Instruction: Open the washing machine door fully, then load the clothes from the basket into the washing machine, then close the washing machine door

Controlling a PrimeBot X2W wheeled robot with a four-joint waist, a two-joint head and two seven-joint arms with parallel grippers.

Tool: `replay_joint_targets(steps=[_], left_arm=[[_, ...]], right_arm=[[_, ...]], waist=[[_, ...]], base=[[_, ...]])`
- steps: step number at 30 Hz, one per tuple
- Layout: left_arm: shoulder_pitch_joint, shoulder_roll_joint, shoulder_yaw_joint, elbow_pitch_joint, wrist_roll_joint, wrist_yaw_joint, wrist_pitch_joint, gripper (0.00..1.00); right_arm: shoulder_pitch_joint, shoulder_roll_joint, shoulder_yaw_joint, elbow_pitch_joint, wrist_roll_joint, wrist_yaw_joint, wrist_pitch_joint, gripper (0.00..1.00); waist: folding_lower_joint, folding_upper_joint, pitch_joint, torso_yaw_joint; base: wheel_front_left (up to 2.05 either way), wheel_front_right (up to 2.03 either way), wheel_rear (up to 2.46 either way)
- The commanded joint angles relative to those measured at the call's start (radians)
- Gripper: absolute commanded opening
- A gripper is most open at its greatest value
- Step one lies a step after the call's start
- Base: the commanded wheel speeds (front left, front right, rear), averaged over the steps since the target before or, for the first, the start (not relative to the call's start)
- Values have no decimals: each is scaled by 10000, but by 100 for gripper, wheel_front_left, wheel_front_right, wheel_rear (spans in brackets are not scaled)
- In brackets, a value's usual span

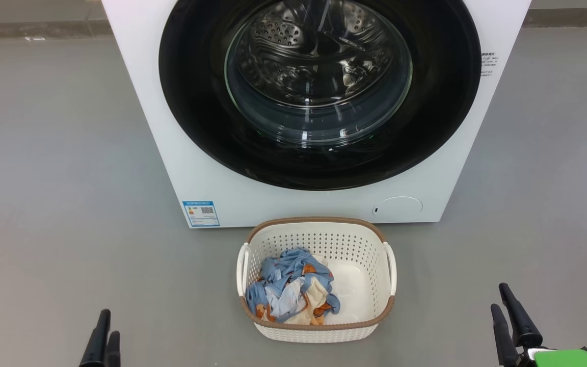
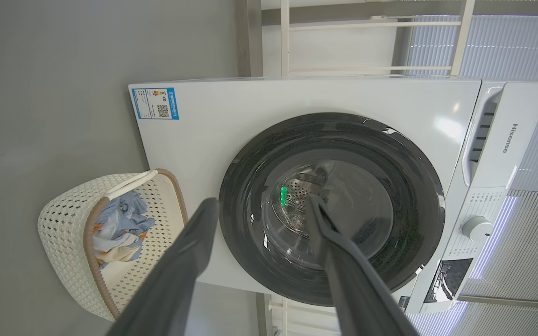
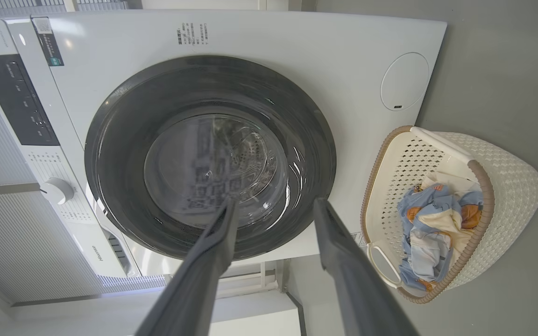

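The white washing machine (image 1: 222, 168) stands ahead with its round black door (image 1: 319, 92) shut flat against its front, the steel drum showing through the glass. On the floor just before it sits the cream basket (image 1: 316, 280) holding the light blue and cream clothes (image 1: 291, 293) in its left half. My left gripper (image 1: 104, 334) is at the lower left, open and holding nothing. At the lower right my right gripper (image 1: 502, 300) is open too, with nothing in it. Both are well short of the basket. Each wrist view looks past spread fingers at the door (image 2: 332, 205) (image 3: 210, 154) and the basket (image 2: 63, 233) (image 3: 507, 186).
Grey floor (image 1: 59, 204) spreads out on both sides of the machine and basket. A blue sticker (image 1: 201, 213) and a round flap (image 1: 398, 208) sit low on the machine's front. The control panel with a knob (image 2: 477, 228) runs along the machine's top, with white frames and blinds behind.
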Motion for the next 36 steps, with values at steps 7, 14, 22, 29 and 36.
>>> replay_joint_targets(steps=[7, 14, 22, 29, 36], left_arm=[[-362, 164, -55, -413, 23, -4, -254, 100], [-436, 185, -158, -598, 123, -6, -493, 100], [-517, 205, -291, -741, 509, -9, -730, 100], [-647, 255, -524, -1093, 1667, -15, -1175, 100], [-702, 313, -629, -1325, 2652, -17, -1383, 100]], right_arm=[[-336, -64, 140, -405, 14, -1, -233, 100], [-439, -85, 324, -626, -66, -2, -408, 100], [-527, -182, 558, -830, -248, -2, -605, 100], [-798, -642, 1278, -1142, -1292, -4, -1189, 100], [-887, -745, 1410, -1233, -2369, -4, -1396, 100]], waist=[[2, 0, -7, 14], [0, 0, 20, 22], [0, 0, 38, 30], [0, 0, 74, 60], [0, 0, 73, 71]], base=[[0, 0, 0], [0, 0, 0], [0, 0, 0], [0, 0, 0], [0, 0, 0]])
